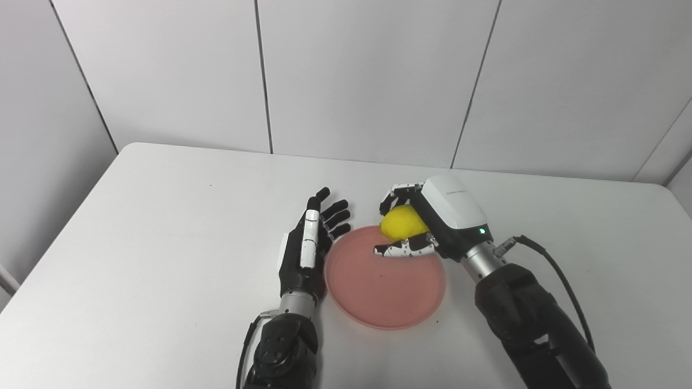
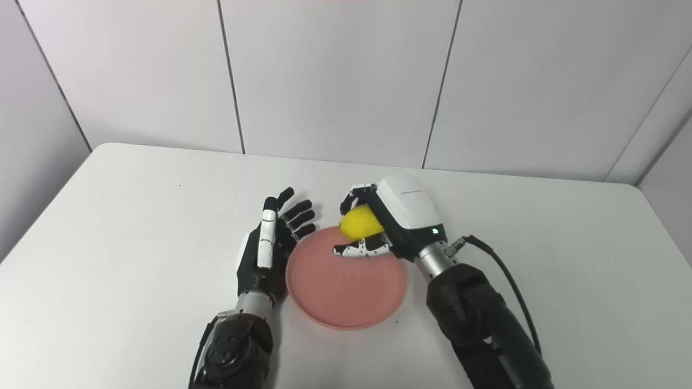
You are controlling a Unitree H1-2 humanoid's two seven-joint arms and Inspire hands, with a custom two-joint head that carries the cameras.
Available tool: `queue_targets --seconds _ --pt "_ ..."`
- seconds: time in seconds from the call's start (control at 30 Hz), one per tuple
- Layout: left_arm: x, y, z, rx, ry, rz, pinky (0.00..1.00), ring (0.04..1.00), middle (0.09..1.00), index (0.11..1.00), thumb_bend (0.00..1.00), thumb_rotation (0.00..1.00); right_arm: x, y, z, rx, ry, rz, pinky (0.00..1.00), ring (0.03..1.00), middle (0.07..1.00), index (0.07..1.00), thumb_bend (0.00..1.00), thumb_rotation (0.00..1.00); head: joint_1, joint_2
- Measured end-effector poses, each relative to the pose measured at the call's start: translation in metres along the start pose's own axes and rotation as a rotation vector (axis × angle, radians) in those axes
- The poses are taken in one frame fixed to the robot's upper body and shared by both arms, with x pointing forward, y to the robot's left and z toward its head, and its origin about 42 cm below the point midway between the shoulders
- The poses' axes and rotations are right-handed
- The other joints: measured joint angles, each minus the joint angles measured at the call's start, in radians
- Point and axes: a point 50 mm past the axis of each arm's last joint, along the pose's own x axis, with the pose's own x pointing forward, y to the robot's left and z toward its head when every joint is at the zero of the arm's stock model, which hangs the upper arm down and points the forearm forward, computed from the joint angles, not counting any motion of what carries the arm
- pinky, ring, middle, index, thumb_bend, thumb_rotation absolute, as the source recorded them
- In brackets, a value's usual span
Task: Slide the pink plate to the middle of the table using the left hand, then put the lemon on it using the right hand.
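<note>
Over pink plate rim: lemon in right hand | plate bare

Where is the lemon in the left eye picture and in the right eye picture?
Left eye view: the lemon sits right of centre, in the right hand, over the pink plate's far rim.
Right eye view: the lemon sits at about centre, same grasp.
Shared landmark: the right hand's green light.

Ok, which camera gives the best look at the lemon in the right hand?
The left eye view, slightly: the lemon shows a bit more yellow between the right hand and its fingers, above the pink plate's far rim. The right eye view shows the same lemon, a little more covered by the hand.
</note>
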Motion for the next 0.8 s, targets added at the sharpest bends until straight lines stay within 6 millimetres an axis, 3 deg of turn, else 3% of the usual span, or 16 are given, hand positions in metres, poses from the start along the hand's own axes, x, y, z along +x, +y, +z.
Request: queue_targets --seconds 0.57,0.8 --pt "0.000 0.000 0.000 0.001 -0.002 0.000 0.74 0.784 0.804 0.851 0.80 0.91 -0.003 0.027 -0.001 0.010 0.000 0.087 0.15 0.209 0.284 0.474 0.50 0.16 -0.003 0.002" --pt "0.000 0.000 0.000 -0.001 -0.004 0.001 0.71 0.773 0.778 0.840 0.80 0.90 -0.003 0.031 0.000 -0.007 -0.005 0.120 0.18 0.249 0.339 0.486 0.50 0.16 -0.006 0.002"
